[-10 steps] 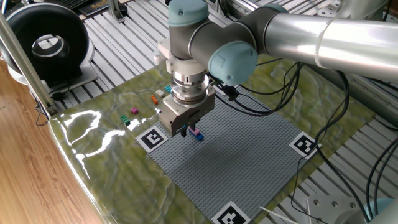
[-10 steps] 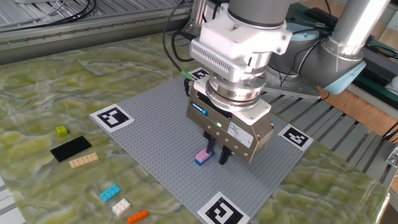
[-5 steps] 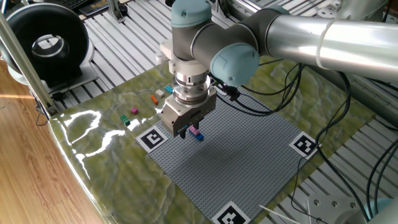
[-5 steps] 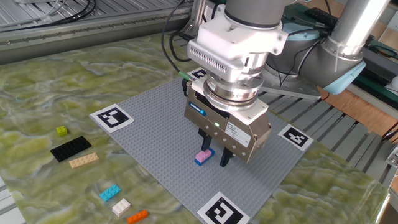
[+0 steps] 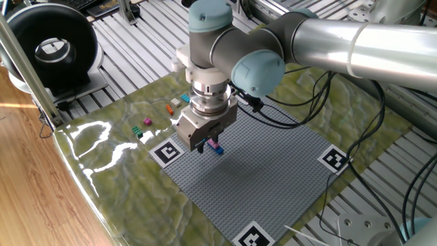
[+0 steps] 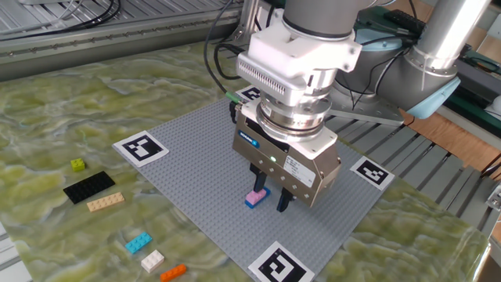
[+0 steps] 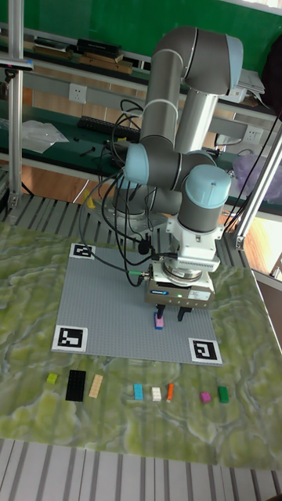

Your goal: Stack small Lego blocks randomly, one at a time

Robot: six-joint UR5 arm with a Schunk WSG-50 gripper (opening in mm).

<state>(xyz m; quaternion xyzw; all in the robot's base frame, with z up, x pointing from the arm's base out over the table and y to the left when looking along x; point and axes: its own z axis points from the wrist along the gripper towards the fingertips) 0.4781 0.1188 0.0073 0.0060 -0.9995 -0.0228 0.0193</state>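
A pink small Lego block (image 6: 256,193) sits stacked on a blue one (image 6: 252,203) on the grey baseplate (image 6: 192,149). My gripper (image 6: 270,196) hangs just above this stack, open, with nothing between its fingers. One finger (image 6: 259,182) is right over the pink block, the other is off to the right. The stack (image 5: 214,146) also shows beside the gripper (image 5: 203,145) in one fixed view. In the tall view the stack (image 7: 159,320) lies under the gripper (image 7: 170,315). Loose blocks lie off the plate: cyan (image 6: 138,243), white (image 6: 152,260), orange (image 6: 174,272), tan (image 6: 106,202), yellow-green (image 6: 77,164).
A flat black studded plate (image 6: 88,186) lies beside the tan block. Magenta (image 7: 205,397) and green (image 7: 222,394) blocks sit at the row's right end. Square marker tags (image 6: 141,146) mark the baseplate corners. The arm's cables (image 5: 287,119) hang over the plate's far side.
The gripper has lowered slightly over the pink-on-blue stack, which stays in place on the baseplate. Nothing else moved.
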